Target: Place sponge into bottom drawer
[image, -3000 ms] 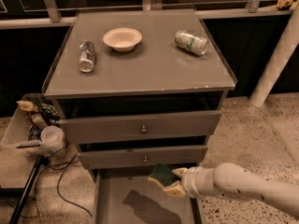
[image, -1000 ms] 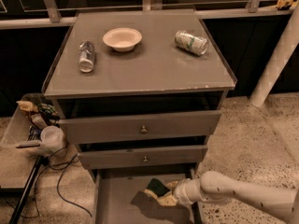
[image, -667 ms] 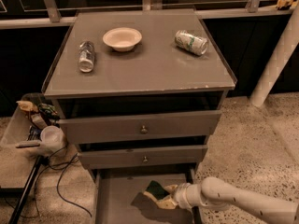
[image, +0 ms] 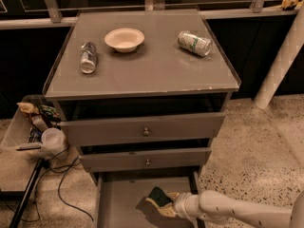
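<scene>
Left side: the bottom drawer [image: 118, 198] is pulled out, and its flat grey floor is bare on this side.
Shadow: a dark patch lies on the drawer floor just left of and below the sponge [image: 159, 196], so I think the sponge is in the air and not lying down yet.
Where the sponge is: over the middle of the bottom drawer, inside its walls, close above the floor.
How the sponge looks: small and blocky, dark green on top, pale yellow under. It is tipped, with the green side facing up and toward the cabinet.
Sponge and fingers: the sponge sticks out to the left of the fingers, at their very tips.
Fingers: they look closed around the yellow part, pinching the sponge.
Gripper [image: 167, 204]: it sits low over the drawer, right of the middle, pointing left.
Arm [image: 237, 213]: white and round, it comes in from the right, low by the floor.
What the next move needs: only a way down. The drawer floor is right under the sponge, so letting go here should drop it inside.
</scene>
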